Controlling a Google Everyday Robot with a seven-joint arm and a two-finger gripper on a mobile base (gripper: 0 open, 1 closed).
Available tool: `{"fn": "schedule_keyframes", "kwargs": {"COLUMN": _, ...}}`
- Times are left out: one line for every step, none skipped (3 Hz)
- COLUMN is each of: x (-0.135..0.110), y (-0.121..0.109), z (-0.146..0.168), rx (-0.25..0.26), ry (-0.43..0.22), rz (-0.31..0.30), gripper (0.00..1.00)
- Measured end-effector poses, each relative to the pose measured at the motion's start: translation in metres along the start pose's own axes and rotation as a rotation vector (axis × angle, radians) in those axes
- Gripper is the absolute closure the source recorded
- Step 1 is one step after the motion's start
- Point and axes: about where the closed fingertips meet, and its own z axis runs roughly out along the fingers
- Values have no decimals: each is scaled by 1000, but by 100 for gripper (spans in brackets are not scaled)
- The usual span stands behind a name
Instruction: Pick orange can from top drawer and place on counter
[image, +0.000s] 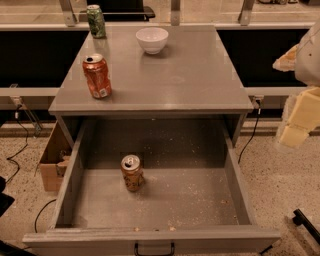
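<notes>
The orange can (132, 173) stands upright on the crumb-speckled floor of the open top drawer (160, 200), left of its middle, silver top showing. The counter (180, 75) is the flat grey top of the cabinet above the drawer. My gripper (299, 117) is at the right edge of the view, pale and blurred, beside the cabinet's right side and well away from the can. It holds nothing that I can see.
On the counter stand a brighter red-orange can (97, 76) at the front left, a green can (95, 21) at the back left and a white bowl (152, 39) at the back middle. A cardboard box (52, 160) sits on the floor left of the drawer. The drawer's dark handle (154, 248) faces me.
</notes>
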Motion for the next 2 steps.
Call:
{"fn": "schedule_keyframes", "kwargs": {"x": 0, "y": 0, "z": -1, "rx": 4, "ry": -3, "rz": 0, "gripper": 0}}
{"fn": "schedule_keyframes", "kwargs": {"x": -4, "y": -2, "z": 17, "rx": -10, "ry": -95, "rz": 33, "gripper": 0}}
